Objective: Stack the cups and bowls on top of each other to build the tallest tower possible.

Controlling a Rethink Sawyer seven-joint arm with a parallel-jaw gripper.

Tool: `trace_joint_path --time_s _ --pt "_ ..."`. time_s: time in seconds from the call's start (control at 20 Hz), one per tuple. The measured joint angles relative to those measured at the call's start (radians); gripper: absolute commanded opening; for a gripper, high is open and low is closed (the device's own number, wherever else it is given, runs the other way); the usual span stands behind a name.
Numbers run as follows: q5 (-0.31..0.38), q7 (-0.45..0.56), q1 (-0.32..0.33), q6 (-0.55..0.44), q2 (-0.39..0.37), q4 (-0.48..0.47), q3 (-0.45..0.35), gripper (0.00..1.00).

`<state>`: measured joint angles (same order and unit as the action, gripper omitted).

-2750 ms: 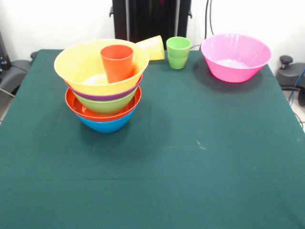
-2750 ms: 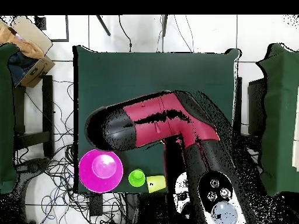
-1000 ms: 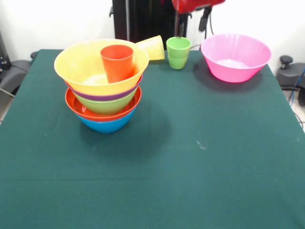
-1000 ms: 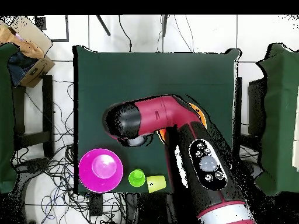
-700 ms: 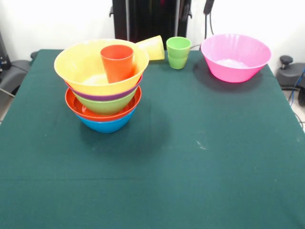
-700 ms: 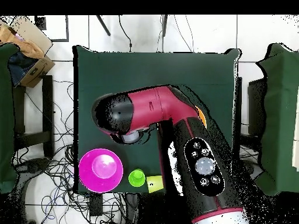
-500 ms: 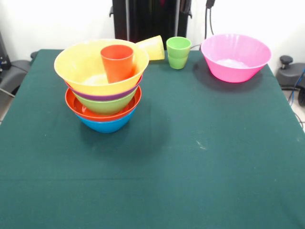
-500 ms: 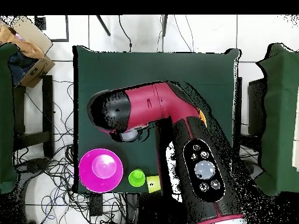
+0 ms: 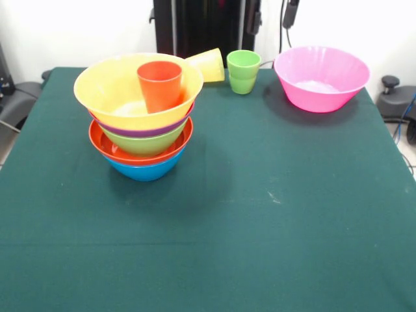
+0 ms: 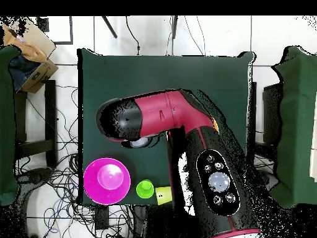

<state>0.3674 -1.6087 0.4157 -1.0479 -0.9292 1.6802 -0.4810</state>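
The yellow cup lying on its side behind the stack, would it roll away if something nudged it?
Probably. The yellow cup lies tipped over with its round wall on the green cloth, so a nudge could roll it, likely in a curve since it tapers. It looks like thin glossy plastic, so probably light, stiff and slippery.

Red-and-black arm (image 10: 186, 136) bent at the elbow, jaws hidden
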Motion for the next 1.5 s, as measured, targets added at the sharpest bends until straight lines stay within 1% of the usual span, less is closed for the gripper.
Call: trace_joint_path --time_s 0.25,0.45,0.6,0.85,1.05,1.25,1.5 --pt "0.001 0.000 -0.026 0.017 0.004 0.002 0.027 1.00" --pt "0.003 -0.001 -0.072 0.017 0.004 0.002 0.056 1.00" --pt "0.005 -0.001 -0.093 0.017 0.004 0.002 0.065 1.00" --pt "0.004 -0.001 -0.112 0.017 0.004 0.002 0.080 1.00" --pt "0.004 -0.001 -0.132 0.027 0.011 0.002 0.109 1.00" --pt "0.004 -0.001 -0.130 0.070 0.032 0.003 0.119 1.00" --pt "0.004 -0.001 -0.106 0.199 0.074 0.016 0.130 1.00"
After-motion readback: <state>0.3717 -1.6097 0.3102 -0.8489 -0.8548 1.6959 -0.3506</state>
